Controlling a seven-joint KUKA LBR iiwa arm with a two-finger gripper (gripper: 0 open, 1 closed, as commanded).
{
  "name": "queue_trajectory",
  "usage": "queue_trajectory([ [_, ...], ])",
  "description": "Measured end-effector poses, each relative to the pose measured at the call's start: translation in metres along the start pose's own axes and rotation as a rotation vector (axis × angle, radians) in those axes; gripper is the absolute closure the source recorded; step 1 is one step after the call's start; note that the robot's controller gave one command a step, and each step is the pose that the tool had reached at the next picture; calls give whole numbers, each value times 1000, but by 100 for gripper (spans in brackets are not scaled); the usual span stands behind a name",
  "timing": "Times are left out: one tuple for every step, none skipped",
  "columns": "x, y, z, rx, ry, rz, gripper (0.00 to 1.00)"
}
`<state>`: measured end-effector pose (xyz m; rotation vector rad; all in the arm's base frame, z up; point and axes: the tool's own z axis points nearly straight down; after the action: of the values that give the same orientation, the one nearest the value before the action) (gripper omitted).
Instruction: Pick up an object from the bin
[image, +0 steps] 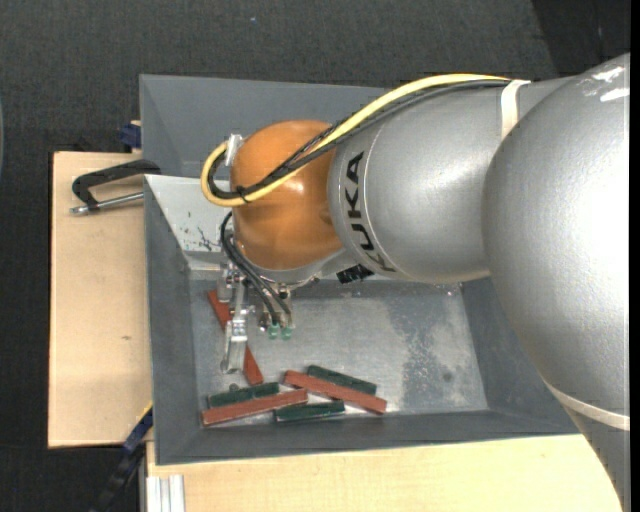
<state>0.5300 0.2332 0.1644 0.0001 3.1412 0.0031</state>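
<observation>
Though partly covered by the hand (243, 335), shows as a flat, red-brown strip (217, 306), slanted on the floor of the grey bin (165, 330), just beside the hand toward the view's left and close to the bin's left wall. Cannot tell whether touching the hand or merely beside it. Just below the hand, the lower end of the same red-brown strip (251, 367), narrow and tilted. Further below, along the bin's near wall, a small heap of long flat bars, crossed and overlapping: red-brown bars (340, 394) and dark green bars (342, 379). Cannot tell how far open the hand is, nor whether anything is gripped. Above the hand, the wrist's rounded orange cover (285, 195), with a yellow cable (207, 178) looped over it.
</observation>
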Motion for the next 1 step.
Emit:
queue_trajectory([
  [-24, -13, 66, -2, -4, 320, 0],
])
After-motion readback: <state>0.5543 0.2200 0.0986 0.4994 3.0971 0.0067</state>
